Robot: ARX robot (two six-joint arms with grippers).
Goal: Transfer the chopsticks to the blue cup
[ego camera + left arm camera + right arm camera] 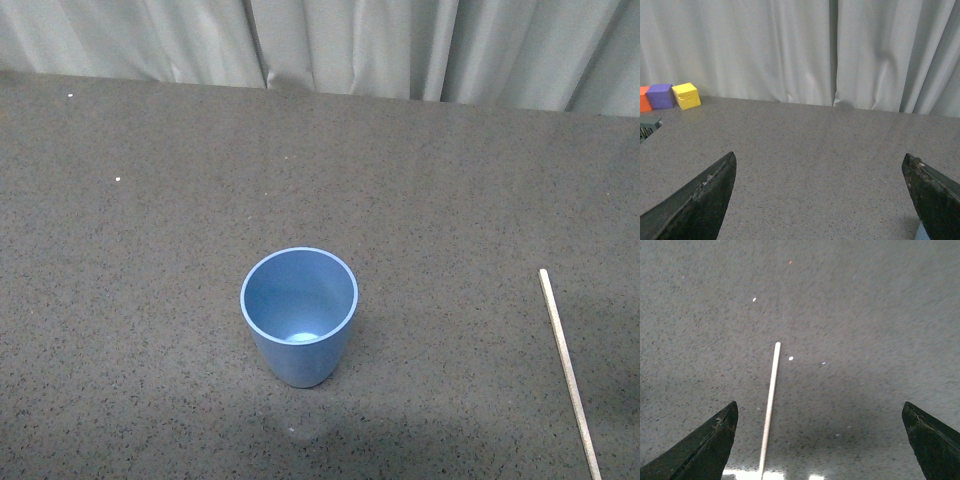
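Right end effector (820, 403): fingers spread wide apart, holding nothing. The chopsticks (770, 405), seen as a single thin pale stick, lie flat on the desk (150, 250) below this end effector. The stick sits inside the gap between the two fingers, off-centre toward one of them, and runs lengthwise straight away from the wrist. Neither finger touches it. A bright glare patch sits on the desk at the stick's near end.

Left end effector (818, 155): fingers likewise wide apart and empty, with only bare speckled desk between them. It faces the grey curtain (790, 50). Far ahead of it, off to one side at the curtain's foot, a yellow block (686, 95), a purple block (660, 95) and an orange block (644, 99) sit in a row. A small light-blue sliver shows just beside one fingertip at the picture's edge. Too little of it is visible to identify.

Front view: neither arm in shot. The blue cup (299, 316) stands upright on the desk, mouth up and empty inside. The stick lies well apart from it, on the right arm's side.
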